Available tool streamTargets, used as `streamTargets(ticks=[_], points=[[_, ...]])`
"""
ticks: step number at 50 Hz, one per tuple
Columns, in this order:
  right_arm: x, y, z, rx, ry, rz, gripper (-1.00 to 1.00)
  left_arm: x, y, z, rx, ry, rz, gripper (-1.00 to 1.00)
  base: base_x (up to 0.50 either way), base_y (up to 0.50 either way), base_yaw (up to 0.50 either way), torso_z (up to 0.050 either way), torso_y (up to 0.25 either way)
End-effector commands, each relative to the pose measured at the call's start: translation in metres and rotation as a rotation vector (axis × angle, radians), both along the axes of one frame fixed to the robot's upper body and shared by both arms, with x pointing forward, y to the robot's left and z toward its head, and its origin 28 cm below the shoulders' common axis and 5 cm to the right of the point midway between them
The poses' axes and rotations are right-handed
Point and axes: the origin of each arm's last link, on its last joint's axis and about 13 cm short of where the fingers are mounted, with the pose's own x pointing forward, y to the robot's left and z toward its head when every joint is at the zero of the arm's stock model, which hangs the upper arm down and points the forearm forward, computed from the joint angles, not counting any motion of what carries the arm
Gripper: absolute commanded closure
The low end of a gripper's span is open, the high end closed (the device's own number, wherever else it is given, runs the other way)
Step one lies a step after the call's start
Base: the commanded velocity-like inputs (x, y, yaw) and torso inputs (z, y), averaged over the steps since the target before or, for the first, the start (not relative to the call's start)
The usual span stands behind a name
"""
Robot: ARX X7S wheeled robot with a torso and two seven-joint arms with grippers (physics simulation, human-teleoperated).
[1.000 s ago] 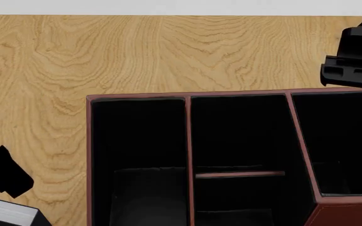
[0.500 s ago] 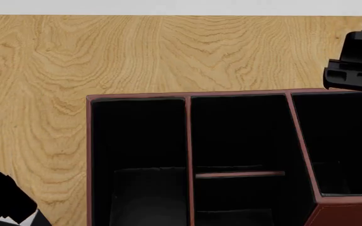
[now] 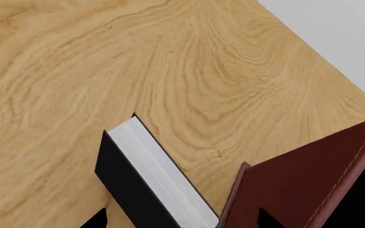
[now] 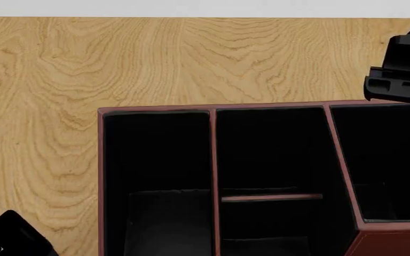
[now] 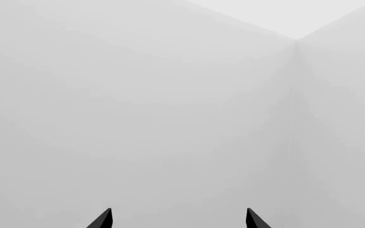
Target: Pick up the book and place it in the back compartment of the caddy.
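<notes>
The left arm (image 4: 13, 237) shows only as a black piece at the head view's lower left corner. The right arm (image 4: 404, 69) sits at the upper right edge. The right gripper (image 5: 178, 219) has two dark fingertips spread wide apart, holding nothing.

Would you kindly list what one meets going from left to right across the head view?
Left arm at the lower corner → bare wooden table → maroon caddy → right arm at the far edge.
</notes>
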Motion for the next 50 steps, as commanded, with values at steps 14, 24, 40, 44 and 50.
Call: streamTargets(ticks=[14, 24, 40, 44, 50], points=[[0.002, 0.000, -0.003, 0.003, 0.004, 0.002, -1.00, 0.017, -0.004, -0.018, 0.034, 0.059, -0.019, -1.00, 0.00, 0.00, 0.00, 0.000, 0.000], [0.002, -0.001, -0.003, 0.004, 0.004, 0.001, -1.00, 0.023, -0.006, -0.021, 0.049, 0.068, -0.027, -1.00, 0.00, 0.00, 0.00, 0.000, 0.000], [0.003, -0.001, -0.001, 0.001, 0.003, -0.002, -1.00, 0.030, -0.006, -0.028, 0.061, 0.090, -0.024, -1.00, 0.00, 0.00, 0.00, 0.000, 0.000], [0.003, -0.001, -0.001, 0.001, 0.003, -0.003, -1.00, 0.031, -0.007, -0.030, 0.061, 0.096, -0.025, -1.00, 0.00, 0.00, 0.00, 0.000, 0.000], [0.003, -0.001, -0.001, 0.000, 0.003, -0.005, -1.00, 0.034, -0.007, -0.033, 0.061, 0.105, -0.026, -1.00, 0.00, 0.00, 0.00, 0.000, 0.000]])
